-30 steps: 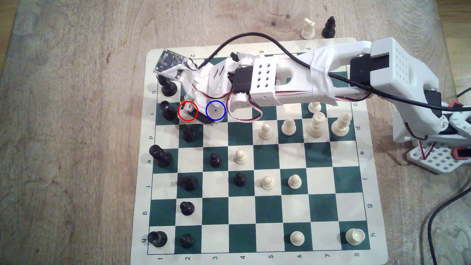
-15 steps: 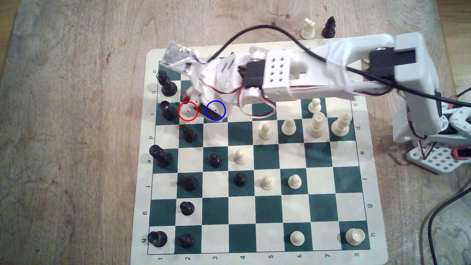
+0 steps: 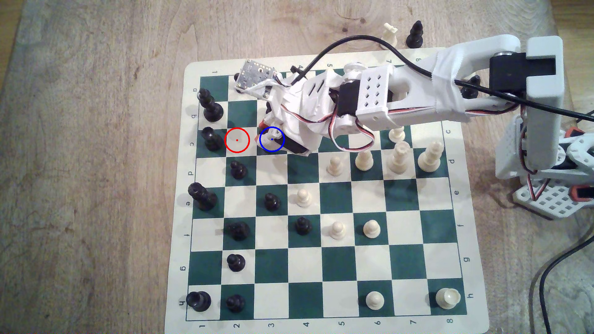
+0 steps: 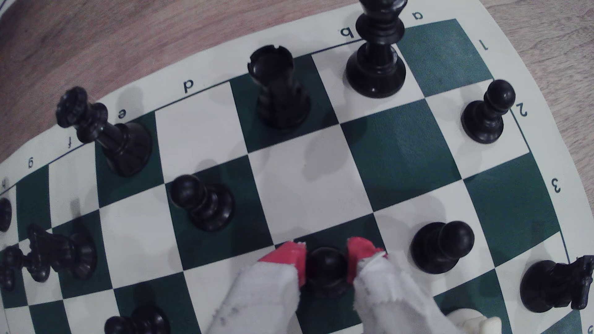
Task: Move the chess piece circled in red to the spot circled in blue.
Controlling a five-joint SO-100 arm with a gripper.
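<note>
Gripper clamped on black pawn – upright, head up – over blue-ringed square.

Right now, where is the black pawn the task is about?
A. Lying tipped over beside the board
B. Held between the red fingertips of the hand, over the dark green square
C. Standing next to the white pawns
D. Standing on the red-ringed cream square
B: in the wrist view the black pawn sits between the red fingertips of the hand, while the red-ringed cream square is bare.
</note>
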